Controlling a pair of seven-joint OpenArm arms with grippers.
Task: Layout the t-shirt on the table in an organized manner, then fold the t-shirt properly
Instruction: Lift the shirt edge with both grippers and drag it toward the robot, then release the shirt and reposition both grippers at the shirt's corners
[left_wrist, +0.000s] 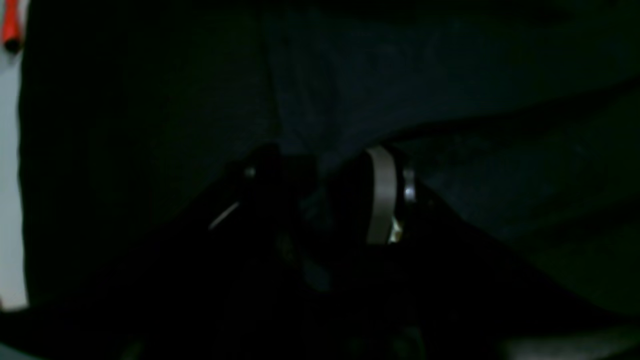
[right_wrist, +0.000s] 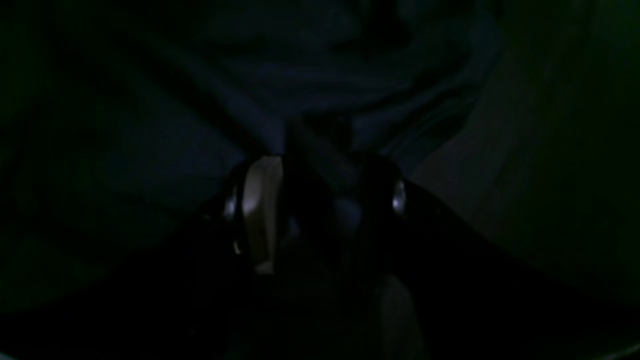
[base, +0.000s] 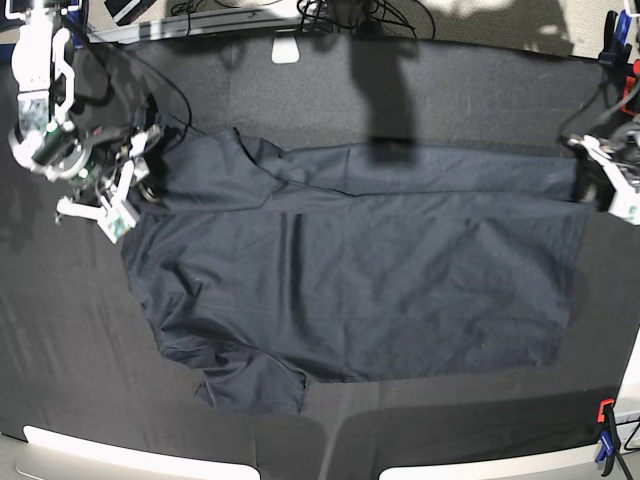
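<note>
we see the t-shirt (base: 350, 270) spread across the surface (base: 450, 100); the left pincer (base: 600, 185) at its hem and the right pincer (base: 128, 185) at its collar end stand apart.

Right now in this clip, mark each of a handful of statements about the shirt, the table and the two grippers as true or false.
1. The t-shirt lies spread across the table. True.
2. The shirt is folded into a small neat square. False: it is laid out wide, with one long flap folded over along the far side.
3. The right gripper is at the shirt's sleeve end. True.
4. The left gripper hangs over the middle of the shirt. False: it is at the shirt's far corner by the hem.
5. A blue clamp sits at a near table corner. True.
</note>
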